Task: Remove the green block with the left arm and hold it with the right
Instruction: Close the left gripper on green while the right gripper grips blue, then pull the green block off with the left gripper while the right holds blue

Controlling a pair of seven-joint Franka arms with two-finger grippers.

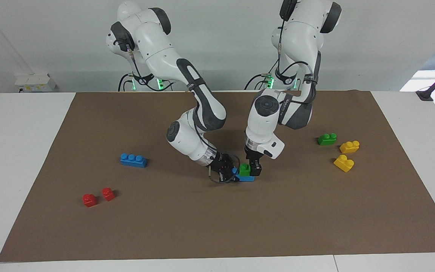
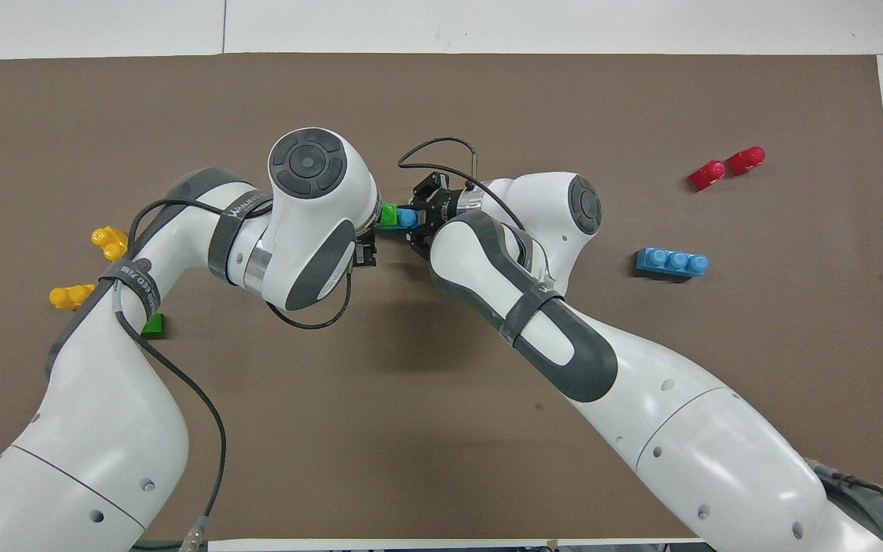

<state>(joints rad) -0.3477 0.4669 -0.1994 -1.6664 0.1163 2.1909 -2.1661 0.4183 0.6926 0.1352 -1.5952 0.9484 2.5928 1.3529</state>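
Green block (image 1: 244, 169) within left pincer (image 1: 251, 169)

Robotics lab, tabletop manipulation setup. Two white-and-grey Franka arms, left arm (image 1: 278, 109) and right arm (image 1: 187, 113), bolted at one edge of a white table (image 1: 21, 151), green status lights at the bases. Brown paper mat (image 1: 217, 219) spread as the work surface. Toy bricks as test props: blue three-stud brick (image 1: 133, 160), red pair (image 1: 98, 197), yellow pair (image 1: 346, 155), green block (image 1: 326, 139). Plain white wall, loose cabling, wall socket box (image 1: 36, 82). Nothing domestic.
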